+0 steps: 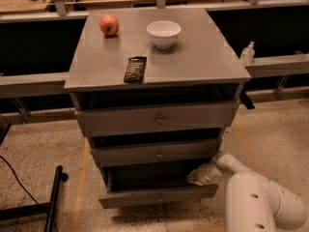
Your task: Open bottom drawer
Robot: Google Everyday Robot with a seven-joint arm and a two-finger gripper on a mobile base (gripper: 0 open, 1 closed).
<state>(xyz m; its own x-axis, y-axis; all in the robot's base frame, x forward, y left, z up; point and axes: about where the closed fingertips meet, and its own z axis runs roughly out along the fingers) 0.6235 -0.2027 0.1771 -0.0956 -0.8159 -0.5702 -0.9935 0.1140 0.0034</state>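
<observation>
Hanging over bottom drawer [159, 196] right end: gripper [195, 178].

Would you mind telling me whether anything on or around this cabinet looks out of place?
Nothing looks spilled or damaged. The only thing out of line is the bottom drawer, which juts out past the middle drawer, with the gripper at its top right edge.

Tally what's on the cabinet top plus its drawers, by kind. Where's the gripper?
Drawers: 3 (top drawer, middle drawer, bottom drawer)
Apple: 1
Bowl: 1
Dark packet: 1
Total: 6
Gripper: at the bottom drawer's upper right edge.
</observation>
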